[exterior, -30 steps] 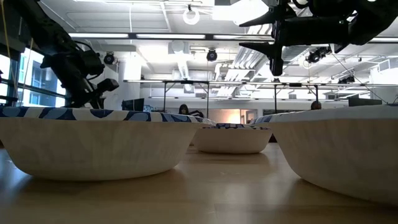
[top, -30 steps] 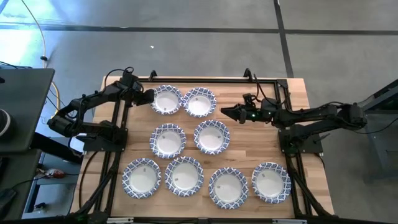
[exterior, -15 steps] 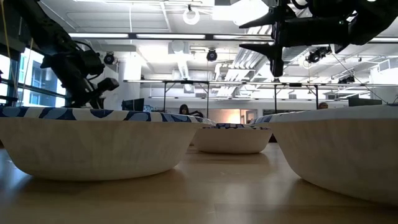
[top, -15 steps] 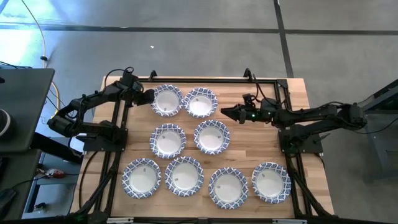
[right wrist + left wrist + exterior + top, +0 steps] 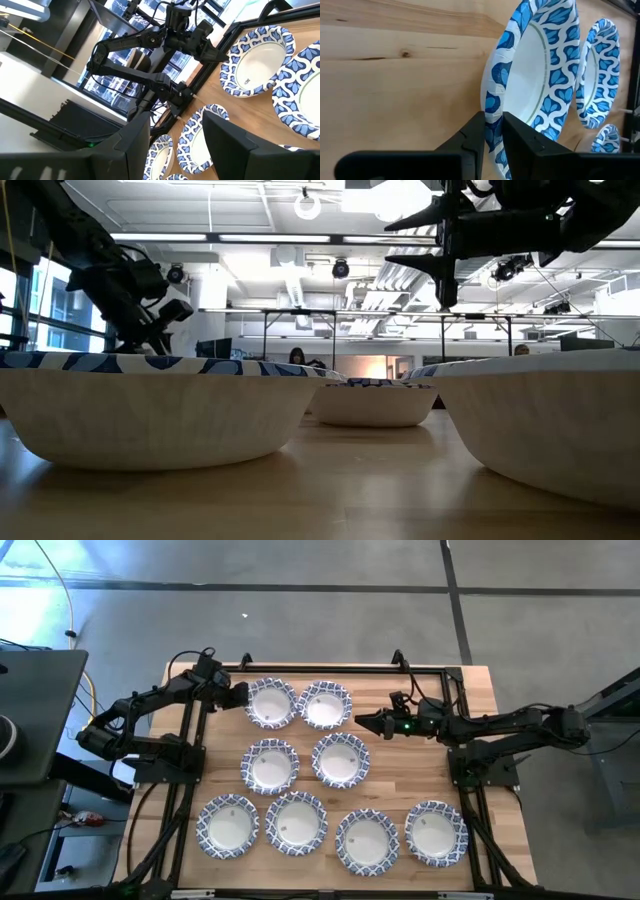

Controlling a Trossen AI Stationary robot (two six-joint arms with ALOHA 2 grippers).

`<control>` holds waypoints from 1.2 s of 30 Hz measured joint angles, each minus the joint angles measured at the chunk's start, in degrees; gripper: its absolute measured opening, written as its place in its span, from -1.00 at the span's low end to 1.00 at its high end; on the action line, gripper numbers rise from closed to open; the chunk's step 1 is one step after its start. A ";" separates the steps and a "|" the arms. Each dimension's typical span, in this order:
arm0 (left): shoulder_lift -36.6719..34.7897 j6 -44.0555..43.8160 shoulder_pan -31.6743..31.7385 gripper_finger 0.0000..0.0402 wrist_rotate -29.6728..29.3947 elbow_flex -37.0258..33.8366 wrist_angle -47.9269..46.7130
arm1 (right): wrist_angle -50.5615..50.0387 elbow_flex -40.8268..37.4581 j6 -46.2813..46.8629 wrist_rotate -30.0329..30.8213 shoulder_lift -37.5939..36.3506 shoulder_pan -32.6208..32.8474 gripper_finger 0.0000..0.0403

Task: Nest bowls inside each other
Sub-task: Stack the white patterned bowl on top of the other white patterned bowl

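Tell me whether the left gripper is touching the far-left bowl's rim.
Touching. The left wrist view shows the left gripper with its two fingers closed on the patterned rim of the far-left bowl, no gap on either side.

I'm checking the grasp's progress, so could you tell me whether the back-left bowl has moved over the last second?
Yes, slightly: the back-left bowl, pinched at its rim by the left gripper, has shifted toward the neighbouring bowl.

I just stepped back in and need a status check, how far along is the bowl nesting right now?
Done: nothing yet; in the high view all eight visible bowls sit apart, none stacked. In hand: the left gripper has pinched the rim of the far-left bowl, which looks slightly tilted in the wrist view. The right gripper hovers open beside the neighbouring bowl. Left: all the nesting.
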 joint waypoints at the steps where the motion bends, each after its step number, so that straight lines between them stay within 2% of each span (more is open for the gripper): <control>1: 0.00 -0.12 0.00 -0.74 -0.01 0.00 0.01 | 0.00 0.00 0.00 0.02 0.00 0.02 -0.14; 11: -0.85 -1.03 2.01 -0.74 3.51 0.00 0.39 | -0.24 0.00 0.00 0.02 0.00 0.02 -0.14; 19: -2.48 -1.47 2.21 -0.74 4.19 0.00 0.34 | -0.44 0.00 0.00 0.02 0.00 0.02 -0.14; 36: -4.85 -1.87 2.21 -0.92 6.31 0.00 0.29 | -1.36 0.00 -0.01 0.02 0.00 0.02 -0.14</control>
